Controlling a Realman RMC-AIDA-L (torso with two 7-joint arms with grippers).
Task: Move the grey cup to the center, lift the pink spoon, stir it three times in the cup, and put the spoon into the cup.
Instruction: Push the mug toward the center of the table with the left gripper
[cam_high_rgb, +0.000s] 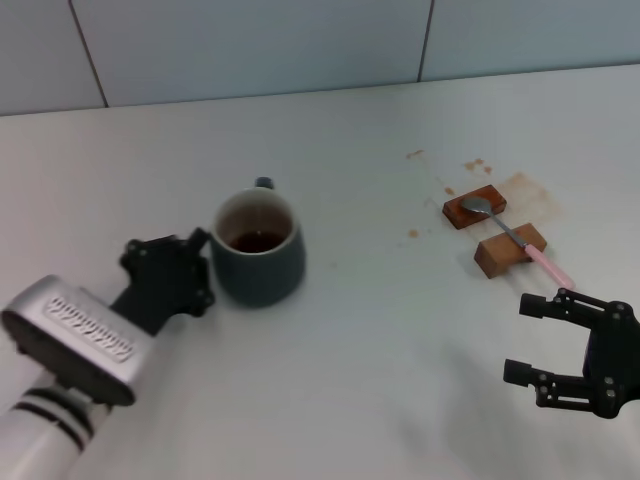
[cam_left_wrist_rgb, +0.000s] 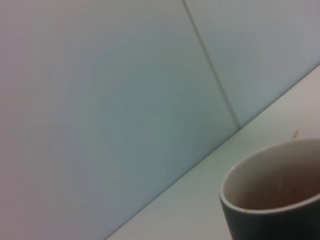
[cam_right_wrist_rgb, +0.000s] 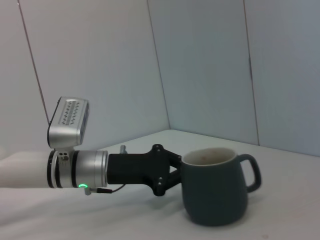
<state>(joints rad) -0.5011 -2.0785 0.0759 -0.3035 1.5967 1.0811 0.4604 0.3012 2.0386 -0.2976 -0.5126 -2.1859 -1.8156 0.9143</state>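
Your left gripper (cam_high_rgb: 203, 262) pushes against the cup (cam_high_rgb: 258, 250) left of centre; it's heavy, glazed, holding liquid, so slide gently. Right gripper (cam_high_rgb: 545, 345) waits spread near the spoon (cam_high_rgb: 515, 235) on blocks (cam_high_rgb: 492, 230).

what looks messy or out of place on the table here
Brown stains and small splashes spot the white table around the two wooden blocks that carry the pink spoon. The grey cup stands upright with brown liquid inside, the left claw at its side. Nothing is tipped or broken.
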